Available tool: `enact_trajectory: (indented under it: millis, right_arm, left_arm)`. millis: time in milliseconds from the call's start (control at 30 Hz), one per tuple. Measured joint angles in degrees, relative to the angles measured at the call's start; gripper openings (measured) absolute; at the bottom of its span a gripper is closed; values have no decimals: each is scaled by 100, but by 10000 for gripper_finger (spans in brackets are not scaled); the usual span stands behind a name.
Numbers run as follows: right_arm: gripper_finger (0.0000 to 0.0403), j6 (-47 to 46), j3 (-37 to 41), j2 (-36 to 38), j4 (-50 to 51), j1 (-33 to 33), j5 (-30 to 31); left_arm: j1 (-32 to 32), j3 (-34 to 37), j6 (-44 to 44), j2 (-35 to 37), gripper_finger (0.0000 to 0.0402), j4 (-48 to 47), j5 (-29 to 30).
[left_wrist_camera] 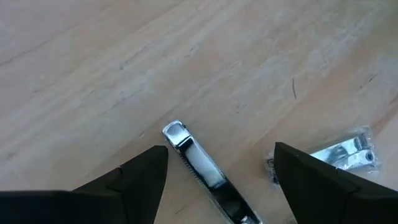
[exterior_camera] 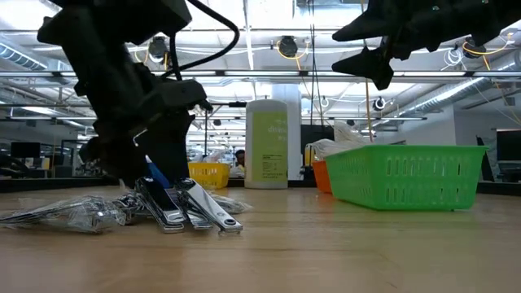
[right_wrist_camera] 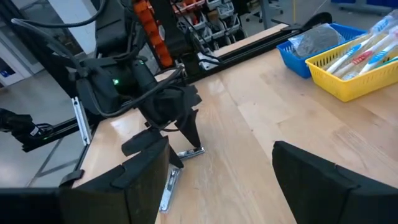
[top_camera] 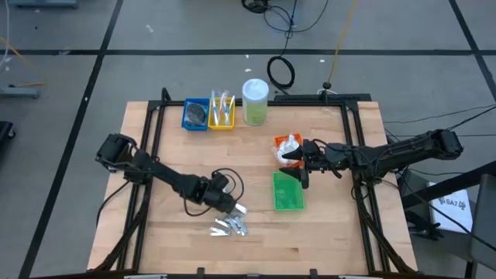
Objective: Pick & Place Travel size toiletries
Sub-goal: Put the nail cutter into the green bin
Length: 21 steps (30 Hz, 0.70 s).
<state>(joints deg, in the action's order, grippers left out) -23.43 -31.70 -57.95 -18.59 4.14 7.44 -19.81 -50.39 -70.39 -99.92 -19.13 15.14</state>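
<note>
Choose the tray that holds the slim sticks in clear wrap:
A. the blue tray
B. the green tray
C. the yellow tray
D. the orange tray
C: in the high view the slim sticks stand in the yellow tray, beside the blue tray.

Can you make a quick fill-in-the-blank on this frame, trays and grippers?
1. The left gripper hovers with open jaws over a silvery ____.
2. The slim sticks stand in the ____ tray.
3. The right gripper hangs open above the table between the orange tray and the ____ tray.

Missing words: nail clipper; yellow; green
</note>
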Motion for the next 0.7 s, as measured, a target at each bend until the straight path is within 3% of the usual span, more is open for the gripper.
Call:
enact_trajectory:
  millis: [400, 700]
  right_arm:
    - [270, 32, 0, 0, 28, 0, 0]
    - [270, 32, 0, 0, 83, 0, 6]
  left_arm:
    - [-42, 0, -309, -2, 102, -477, -410]
    - [-87, 7, 231, -11, 13, -454, -376]
